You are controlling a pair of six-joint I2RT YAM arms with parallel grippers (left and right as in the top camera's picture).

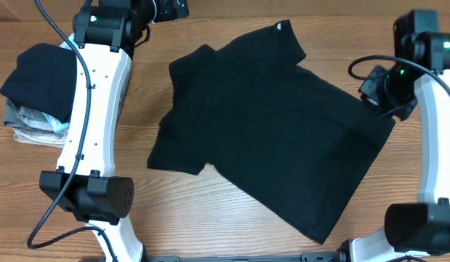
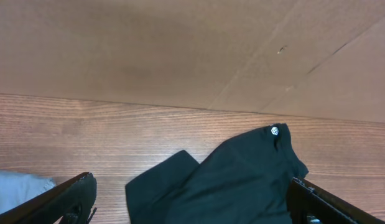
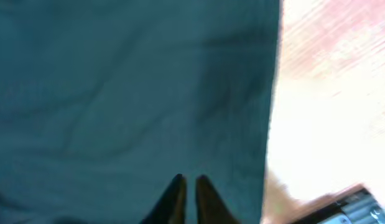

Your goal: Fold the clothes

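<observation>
Overhead view: soft, even light from above, sharp except for the blurred right arm. The black T-shirt [image 1: 268,124] swallows the light, so its folds barely read, and the wooden table [image 1: 195,218] shows no glare. Left wrist view: crisp wood grain, with a dim patch on the cardboard wall [image 2: 117,50] at the far left. Right wrist view: blurred all over, the T-shirt tinted teal, the table at right washed out to white and pink.

T-shirt [image 1: 268,124] flat mid-desk [image 1: 210,218], skewed: collar toward far edge, hem toward right edge and near-right corner. 1 stack of folded garments [image 1: 35,94] at left edge, well apart from it. Left claw [image 2: 191,182] at far edge, behind the T-shirt. Right claw [image 3: 189,183] in the air above the hem, near right edge.
</observation>
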